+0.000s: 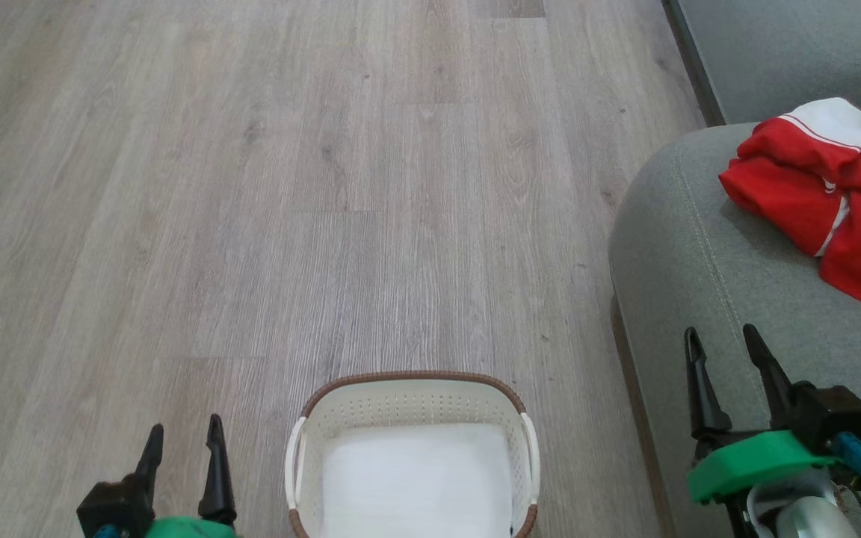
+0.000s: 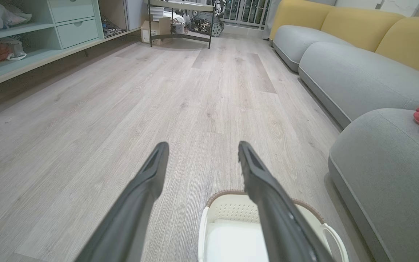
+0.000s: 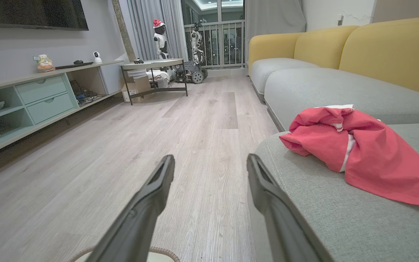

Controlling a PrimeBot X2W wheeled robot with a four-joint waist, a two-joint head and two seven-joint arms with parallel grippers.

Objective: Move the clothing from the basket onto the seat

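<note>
The left gripper (image 1: 184,427) is hovering high over the wooden floor (image 1: 326,187). Its two dark fingers are standing wide apart and gripping nothing. The right gripper (image 1: 722,336) is hanging over the front edge of the seat (image 1: 699,261), also fully spread and empty.

The basket (image 1: 415,376) is sitting on the floor between the two grippers, just to the right of the left one and well to the left of the right one. What I can see of its inside is bare white liner (image 1: 415,478) with no red in it, though its near end is running out of sight.

The clothing (image 1: 812,187) is lying in a crumpled red heap with white panels on the seat, ahead of the right gripper and a little to its right, well apart from the fingertips. I cannot tell whether the heap is one garment or two.

To my eye the moving is finishing up: the load is resting where it belongs and both grippers are free. The next move seems to call for little. A look into the hidden near end of the basket would settle it. If something is lying there, the nearer gripper would need to dip down inside the rim and close on the thin fabric.
</note>
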